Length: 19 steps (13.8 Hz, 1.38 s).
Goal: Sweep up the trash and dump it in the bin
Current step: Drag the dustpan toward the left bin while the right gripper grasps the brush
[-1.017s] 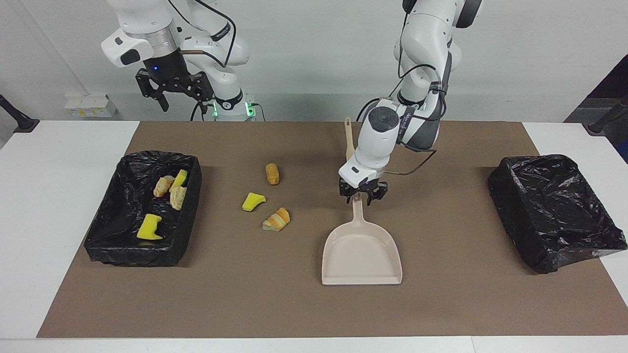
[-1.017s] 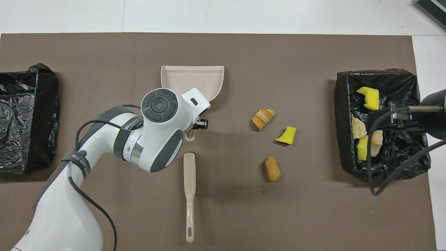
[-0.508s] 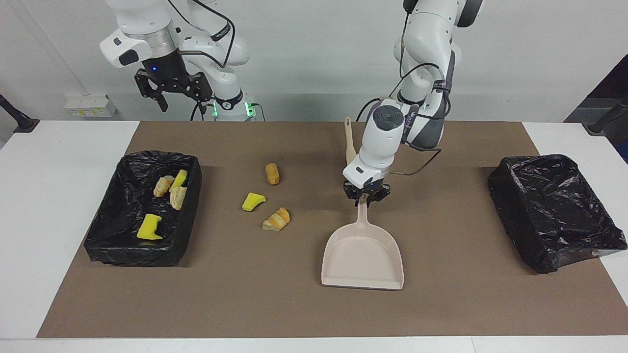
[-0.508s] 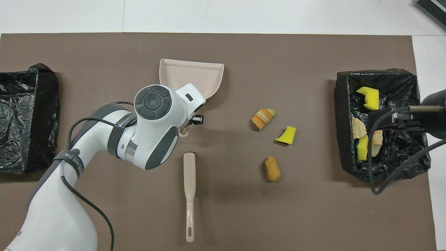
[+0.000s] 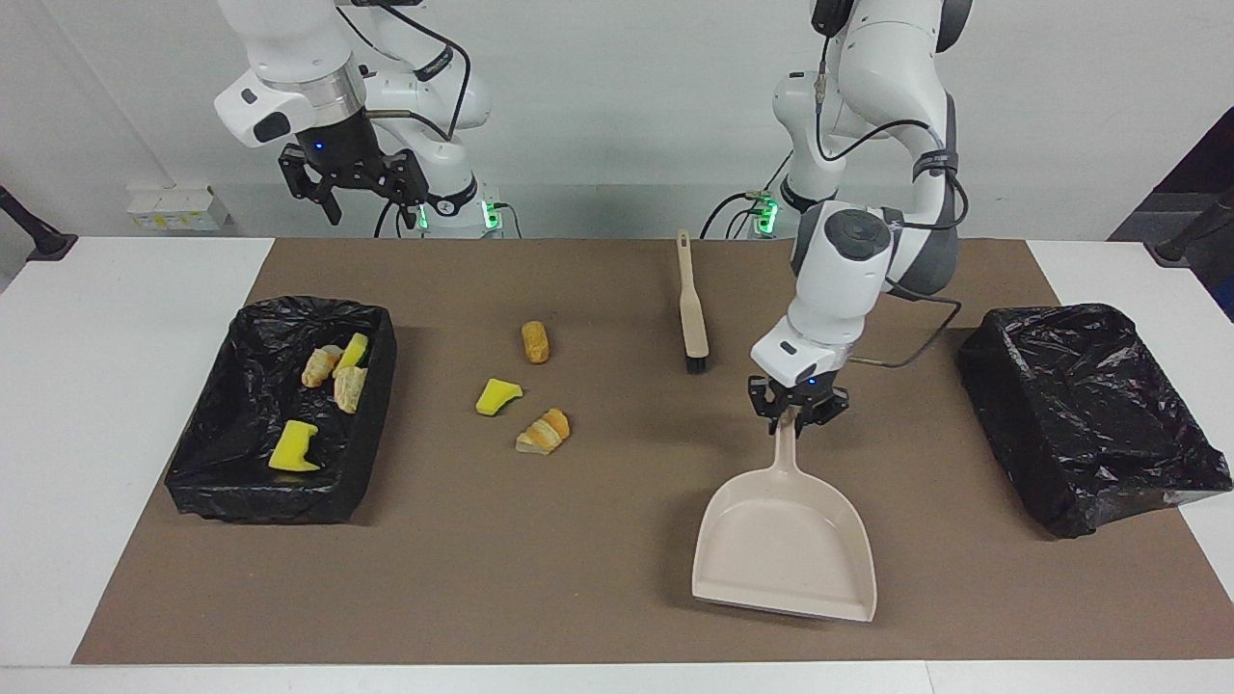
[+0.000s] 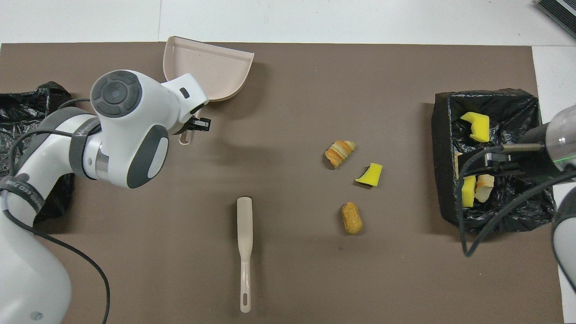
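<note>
Three scraps mid-worktop: light, soft, squashy. Left pincer pinching stiff dustpan handle; right pincer spread, waiting.

White desk overlaid by a brown mat. Lying on the mat: a black-lined bin at the right arm's end; a second black-lined bin at the left arm's end; a beige brush near the robots, mid-desk; and three loose scraps between brush and the right arm's bin, namely a brown bread roll, a yellow sponge chunk and a croissant piece, each apart from the others.
</note>
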Each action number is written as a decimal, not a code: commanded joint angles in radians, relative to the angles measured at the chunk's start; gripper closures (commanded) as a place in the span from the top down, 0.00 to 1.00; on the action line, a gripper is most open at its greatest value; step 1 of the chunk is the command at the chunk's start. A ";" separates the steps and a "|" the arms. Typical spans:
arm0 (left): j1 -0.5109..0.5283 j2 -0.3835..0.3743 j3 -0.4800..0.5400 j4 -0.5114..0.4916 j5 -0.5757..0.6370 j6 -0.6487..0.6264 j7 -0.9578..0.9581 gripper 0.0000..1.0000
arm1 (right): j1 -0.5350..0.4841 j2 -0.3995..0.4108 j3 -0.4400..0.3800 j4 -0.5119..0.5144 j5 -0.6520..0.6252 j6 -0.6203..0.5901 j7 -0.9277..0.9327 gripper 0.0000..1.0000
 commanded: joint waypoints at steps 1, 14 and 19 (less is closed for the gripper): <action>0.076 0.015 -0.008 0.049 0.016 -0.056 0.130 0.00 | 0.109 -0.072 0.006 -0.111 0.024 0.044 0.127 1.00; 0.383 -0.055 -0.008 -0.086 0.014 -0.137 1.276 0.00 | 0.726 0.146 0.008 -0.295 0.042 0.527 0.785 1.00; 0.420 -0.080 -0.008 -0.137 0.014 -0.096 1.568 0.00 | 0.827 0.292 0.006 -0.318 -0.038 0.664 0.902 1.00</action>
